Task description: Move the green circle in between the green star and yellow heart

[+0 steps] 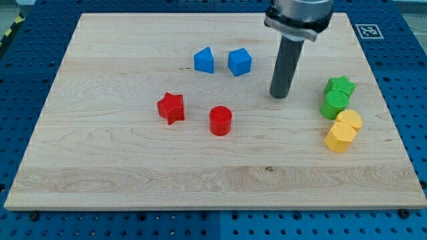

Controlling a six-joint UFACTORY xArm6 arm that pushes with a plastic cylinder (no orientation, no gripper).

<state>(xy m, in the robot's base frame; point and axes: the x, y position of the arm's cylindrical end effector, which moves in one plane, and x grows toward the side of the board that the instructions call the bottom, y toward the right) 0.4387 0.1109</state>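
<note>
The green circle (335, 105) sits at the view's right, touching the green star (340, 86) just above it. Just below it lies the yellow heart (349, 120), and below that a yellow hexagon (338, 137); the four blocks form a tight column. My tip (279, 95) rests on the board to the left of the green star and green circle, with a clear gap between it and them.
A blue block (205, 60) and a blue cube-like block (239, 61) sit near the view's top centre. A red star (171, 107) and a red cylinder (220, 121) sit mid-board. The wooden board (100, 167) ends close to the right of the column.
</note>
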